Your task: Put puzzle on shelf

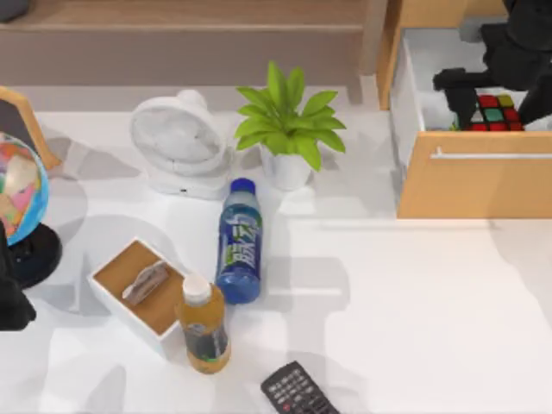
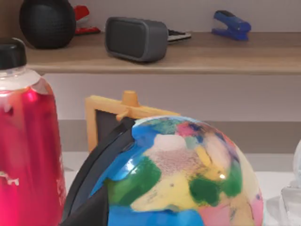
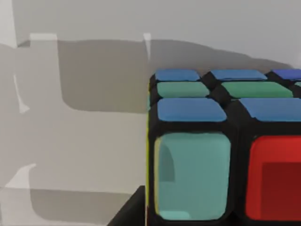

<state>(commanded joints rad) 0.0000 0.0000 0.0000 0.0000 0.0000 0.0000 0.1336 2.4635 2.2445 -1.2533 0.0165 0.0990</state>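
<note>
Seen from above: right gripper [image 1: 493,97], black and two-fingered, lowered into the open white drawer [image 1: 412,103] of the orange-wood cabinet [image 1: 474,185] at the table's far right. Clenched on the puzzle [image 1: 493,113], a small black-gridded cube with red, green and yellow stickers, held directly beneath the claw and inside the drawer, one dark finger [image 1: 457,93] just to its left. Well to the left of the claw and farther back, the long light-brown wooden shelf [image 1: 198,13] with its grey-brown recess. Left of the claw on the white table [image 1: 414,328]: a green potted plant [image 1: 289,125], a white desk fan [image 1: 177,142], a blue bottle [image 1: 239,241] lying flat, an upright orange juice bottle [image 1: 203,326], a white tray with a brown lining [image 1: 138,293] and a black remote control [image 1: 297,392]. Left arm [image 1: 13,293] parked at the table's left edge, beside the multicoloured globe [image 1: 19,185].

From the left wrist: globe [image 2: 188,179] close up, a red bottle with a black cap [image 2: 26,141] beside it, the shelf board [image 2: 197,54] behind carrying a grey speaker [image 2: 136,38] and a blue stapler [image 2: 231,24]. Whether the left claw is released or clenched: cannot tell.

From the right wrist: puzzle [image 3: 221,150] pressed close, blue, green, teal and red stickers showing, grey-white drawer wall [image 3: 84,117] behind.
</note>
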